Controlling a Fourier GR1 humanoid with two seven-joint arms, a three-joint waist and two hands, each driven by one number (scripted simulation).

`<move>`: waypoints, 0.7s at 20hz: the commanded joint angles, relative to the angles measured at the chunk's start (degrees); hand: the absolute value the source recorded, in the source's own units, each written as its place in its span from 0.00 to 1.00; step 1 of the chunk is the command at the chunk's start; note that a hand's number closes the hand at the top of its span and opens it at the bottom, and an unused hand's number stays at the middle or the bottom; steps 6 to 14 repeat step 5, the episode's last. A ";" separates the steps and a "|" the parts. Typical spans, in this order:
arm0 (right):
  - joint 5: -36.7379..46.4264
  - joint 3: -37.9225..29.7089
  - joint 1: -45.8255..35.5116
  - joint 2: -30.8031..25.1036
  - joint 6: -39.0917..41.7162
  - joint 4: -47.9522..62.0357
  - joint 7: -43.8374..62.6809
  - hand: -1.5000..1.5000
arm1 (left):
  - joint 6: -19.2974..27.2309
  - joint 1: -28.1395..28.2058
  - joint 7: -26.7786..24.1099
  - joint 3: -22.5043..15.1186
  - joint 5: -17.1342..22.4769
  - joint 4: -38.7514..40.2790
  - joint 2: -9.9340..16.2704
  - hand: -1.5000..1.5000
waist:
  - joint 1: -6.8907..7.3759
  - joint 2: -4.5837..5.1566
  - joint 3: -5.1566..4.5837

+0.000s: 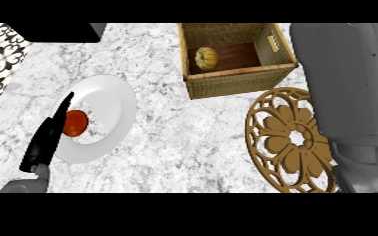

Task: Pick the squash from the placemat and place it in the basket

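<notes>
The squash (207, 58), small, yellow-orange and ribbed, lies inside the wicker basket (236, 82) at the back of the counter, on its dark wooden floor near the left wall. In front of the basket and to its right, the round golden placemat (291, 140) with a cut-out flower pattern has nothing on it. My right forearm (336, 80) rises along the right edge and covers part of the placemat; its hand does not show. At the lower left my left hand (46, 142) rests open, its straight fingers lying over the rim of a white plate.
The white plate (111, 110) at the left holds a red tomato (75, 122) beside my left fingers. A black block (55, 32) sits at the back left, with a black-and-white patterned surface (10, 50) at the left edge. Marbled counter lies between plate and placemat.
</notes>
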 commanded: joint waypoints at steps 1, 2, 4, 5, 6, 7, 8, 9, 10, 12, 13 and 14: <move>-1.44 -4.97 -2.71 -0.43 -3.00 -0.86 4.19 0.00 | -1.07 -0.41 2.64 -1.22 0.31 0.63 -1.69 0.50 | -0.57 -0.04 -0.38; -0.01 -5.80 0.72 -0.89 -6.76 0.23 3.24 0.00 | -0.45 2.08 1.99 -2.29 -0.31 -1.38 -2.58 0.50 | -0.29 0.02 -0.36; -1.96 -8.75 1.20 -3.36 -4.36 -1.90 6.05 0.00 | -0.73 2.79 -0.06 -0.80 0.19 0.50 -1.61 0.50 | -0.80 -0.09 -0.38; -2.63 -9.88 3.00 -4.01 -4.84 -2.44 5.65 0.00 | -0.14 1.63 1.15 -0.82 -0.20 0.44 -2.05 0.50 | -1.01 -0.06 -0.37; -2.63 -9.88 3.00 -4.01 -4.84 -2.44 5.65 0.00 | -0.14 1.63 1.15 -0.82 -0.20 0.44 -2.05 0.50 | -1.01 -0.06 -0.37; -2.63 -9.88 3.00 -4.01 -4.84 -2.44 5.65 0.00 | -0.14 1.63 1.15 -0.82 -0.20 0.44 -2.05 0.50 | -1.01 -0.06 -0.37; -2.63 -9.88 3.00 -4.01 -4.84 -2.44 5.65 0.00 | -0.14 1.63 1.15 -0.82 -0.20 0.44 -2.05 0.50 | -1.01 -0.06 -0.37; -2.63 -9.88 3.00 -4.01 -4.84 -2.44 5.65 0.00 | -0.14 1.63 1.15 -0.82 -0.20 0.44 -2.05 0.50 | -1.01 -0.06 -0.37; -2.63 -9.88 3.00 -4.01 -4.84 -2.44 5.65 0.00 | -0.14 1.63 1.15 -0.82 -0.20 0.44 -2.05 0.50 | -1.01 -0.06 -0.37; -2.63 -9.88 3.00 -4.01 -4.84 -2.44 5.65 0.00 | -0.14 1.63 1.15 -0.82 -0.20 0.44 -2.05 0.50 | -1.01 -0.06 -0.37; -2.63 -9.88 3.00 -4.01 -4.84 -2.44 5.65 0.00 | -0.14 1.63 1.15 -0.82 -0.20 0.44 -2.05 0.50 | -1.01 -0.06 -0.37; -2.63 -9.88 3.00 -4.01 -4.84 -2.44 5.65 0.00 | -0.14 1.63 1.15 -0.82 -0.20 0.44 -2.05 0.50 | -1.01 -0.06 -0.37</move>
